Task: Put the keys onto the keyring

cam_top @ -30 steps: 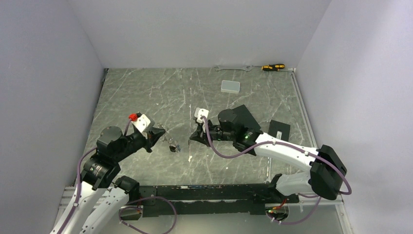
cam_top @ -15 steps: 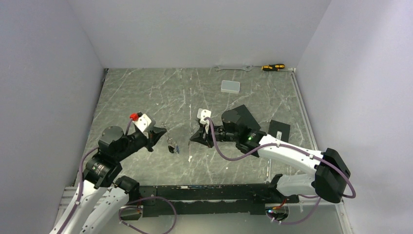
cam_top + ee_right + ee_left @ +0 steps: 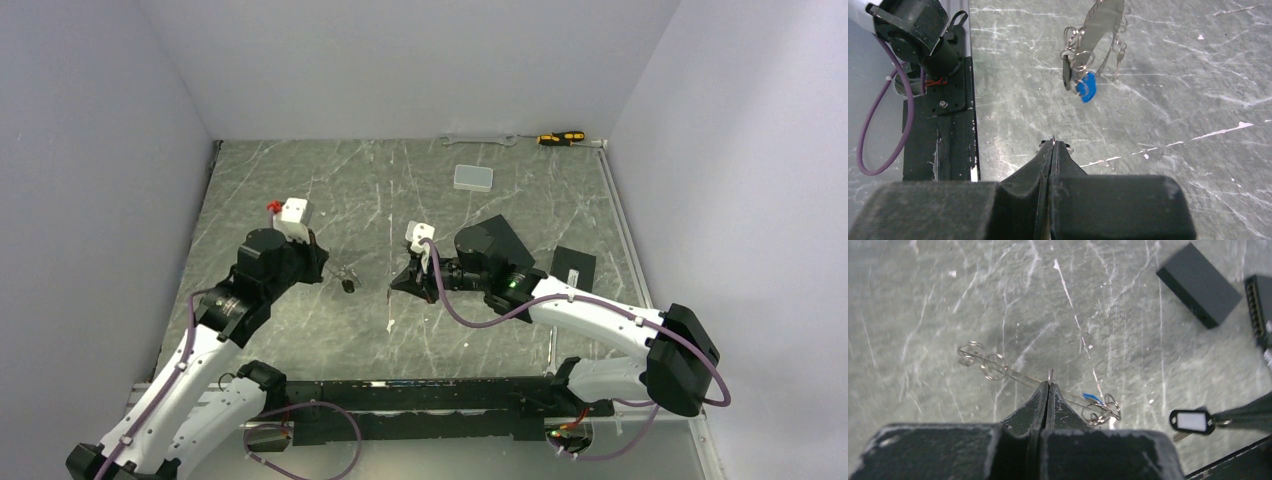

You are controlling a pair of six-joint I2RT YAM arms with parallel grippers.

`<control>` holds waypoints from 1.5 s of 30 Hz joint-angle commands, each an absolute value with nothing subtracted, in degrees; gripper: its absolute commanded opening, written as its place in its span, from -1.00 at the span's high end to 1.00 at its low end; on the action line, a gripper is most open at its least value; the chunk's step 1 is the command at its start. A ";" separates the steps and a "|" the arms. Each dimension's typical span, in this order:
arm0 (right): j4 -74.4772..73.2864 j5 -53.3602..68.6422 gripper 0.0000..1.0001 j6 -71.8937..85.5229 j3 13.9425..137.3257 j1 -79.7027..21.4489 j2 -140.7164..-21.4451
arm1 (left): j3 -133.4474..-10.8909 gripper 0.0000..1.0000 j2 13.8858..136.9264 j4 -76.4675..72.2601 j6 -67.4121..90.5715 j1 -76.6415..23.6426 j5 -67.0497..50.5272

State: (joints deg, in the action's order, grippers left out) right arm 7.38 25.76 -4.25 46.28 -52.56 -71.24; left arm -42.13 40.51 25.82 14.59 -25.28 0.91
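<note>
My left gripper (image 3: 1048, 383) is shut on the thin wire of the keyring (image 3: 1020, 376), which shows edge-on as a pale line above the table. Small split rings (image 3: 993, 365) hang at its left end. A key cluster with a blue tag (image 3: 1091, 397) hangs at its right end, and also shows in the right wrist view (image 3: 1087, 89) and the top view (image 3: 348, 281). My right gripper (image 3: 1052, 143) is shut on the key with the black-framed white label (image 3: 1191, 421), just right of the ring. From above, the two grippers (image 3: 325, 268) (image 3: 396, 285) face each other closely.
A spanner (image 3: 478, 140) and a screwdriver (image 3: 560, 137) lie at the far edge. A pale box (image 3: 473, 178) sits behind the right arm and a black box (image 3: 573, 268) to its right. The black base rail (image 3: 940, 100) runs along the near edge.
</note>
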 commanded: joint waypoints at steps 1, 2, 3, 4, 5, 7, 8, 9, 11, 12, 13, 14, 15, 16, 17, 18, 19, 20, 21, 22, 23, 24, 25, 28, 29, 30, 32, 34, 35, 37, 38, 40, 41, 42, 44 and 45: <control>9.83 24.14 1.00 -2.83 46.06 -52.82 -69.88 | -48.29 1.00 41.21 27.66 29.49 -25.31 7.69; 9.91 23.88 1.00 -2.74 45.98 -52.82 -69.81 | -48.48 1.00 41.11 27.57 30.93 -25.31 7.23; 9.85 23.58 1.00 -2.67 45.96 -52.82 -69.72 | -48.51 1.00 40.93 27.55 32.17 -25.31 7.86; 9.92 23.23 1.00 -2.62 45.88 -52.83 -69.56 | -48.39 1.00 40.65 27.11 32.35 -25.31 8.45; 9.97 22.83 1.00 -2.45 45.80 -52.82 -69.36 | -48.24 1.00 40.03 25.91 31.80 -25.31 7.91; 10.23 21.82 1.00 -2.20 45.43 -52.82 -68.92 | -48.29 0.99 38.13 22.39 29.68 -25.31 2.65; 10.40 21.29 1.00 -1.93 45.30 -52.82 -68.71 | -48.82 1.00 36.78 21.14 27.56 -25.31 -2.11; 10.50 20.91 1.00 -1.85 45.31 -52.82 -68.59 | -48.90 1.00 35.18 19.62 25.14 -25.31 -7.01; 10.77 20.26 1.00 -1.56 45.10 -52.82 -68.27 | -46.41 1.00 31.11 14.94 22.59 -25.31 -13.60; 10.88 19.91 1.00 -1.39 45.09 -52.82 -68.24 | -44.67 1.00 29.45 12.91 22.82 -25.31 -14.17; 10.94 19.70 1.00 -1.28 45.13 -52.82 -68.10 | -43.41 1.00 28.44 11.70 23.14 -25.31 -13.83; 11.02 19.57 1.00 -1.12 45.07 -52.82 -67.85 | -42.89 1.00 28.18 11.88 22.75 -25.31 -13.44; 11.07 19.38 1.00 -1.02 44.96 -52.82 -67.61 | -43.54 1.00 28.70 13.65 21.67 -25.31 -12.62; 11.04 19.29 1.00 -1.04 44.93 -52.82 -67.33 | -45.66 1.00 29.56 16.99 20.76 -25.31 -10.61; 10.93 19.22 1.00 -1.05 44.85 -52.82 -66.92 | -47.07 1.00 30.40 19.34 20.25 -25.31 -8.24; 10.78 18.97 1.00 -1.07 44.75 -52.82 -66.56 | -47.85 1.00 30.90 20.68 19.42 -25.31 -6.65; 10.69 18.70 1.00 -1.21 44.66 -52.82 -66.12 | -48.23 1.00 31.13 20.89 17.37 -25.31 -7.18; 10.50 18.44 1.00 -1.36 44.65 -52.82 -65.71 | -48.45 1.00 31.14 20.97 14.61 -25.31 -9.04; 10.12 18.03 1.00 -1.58 44.65 -52.82 -65.34 | -48.57 1.00 31.13 21.11 12.00 -25.31 -11.76; 9.78 17.57 1.00 -1.83 44.73 -52.82 -65.00 | -48.60 1.00 31.19 21.10 9.55 -25.31 -14.49; 9.50 17.03 1.00 -2.05 44.78 -52.82 -64.69 | -48.53 1.00 31.50 21.18 7.50 -25.31 -17.07; 9.23 16.12 1.00 -2.31 44.82 -52.82 -64.42 | -48.56 1.00 32.21 21.46 5.54 -25.27 -18.93; 9.01 15.38 1.00 -2.43 44.82 -52.82 -64.17 | -48.55 1.00 32.82 21.75 4.37 -25.31 -20.74; 8.92 12.12 1.00 -2.40 44.54 -52.82 -63.73 | -47.41 1.00 34.07 20.45 1.11 -25.31 -30.91; 9.10 10.50 1.00 -2.09 44.37 -52.83 -63.60 | -46.40 1.00 34.16 18.48 0.82 -25.31 -34.28; 9.21 9.38 1.00 -2.05 44.26 -52.82 -63.49 | -45.71 1.00 34.35 17.01 1.32 -25.31 -36.17; 8.99 8.87 1.00 -2.26 44.21 -52.83 -63.23 | -45.67 1.00 35.15 16.25 1.58 -25.31 -37.40; 8.50 10.23 1.00 -2.42 44.48 -52.82 -63.19 | -46.67 1.00 36.39 17.66 1.11 -25.27 -36.43; 7.82 12.10 1.00 -2.72 45.13 -52.82 -63.20 | -47.26 1.00 37.21 18.39 0.73 -25.31 -36.36; 6.27 15.30 1.00 -3.29 46.05 -52.91 -63.00 | -48.07 1.00 38.70 19.18 0.70 -25.31 -37.64; 5.96 16.89 1.00 -3.54 46.30 -52.95 -62.75 | -48.27 1.00 39.69 19.14 0.70 -25.31 -38.33; 5.60 19.45 1.00 -3.78 46.62 -53.00 -62.06 | -48.19 1.00 40.89 18.31 0.70 -25.31 -38.96; 5.36 20.85 1.00 -3.95 46.85 -53.00 -61.70 | -48.13 1.00 41.35 17.69 0.75 -25.24 -39.15; 4.69 22.26 1.00 -4.08 47.26 -53.00 -61.62 | -48.27 1.00 41.78 17.65 0.83 -25.10 -39.58; 2.64 25.30 1.00 -4.28 48.67 -53.00 -61.97 | -48.38 1.00 42.01 17.87 0.88 -24.79 -40.06; 1.64 26.63 1.00 -4.38 49.40 -53.07 -62.29 | -48.16 1.00 41.82 17.78 0.88 -24.72 -40.03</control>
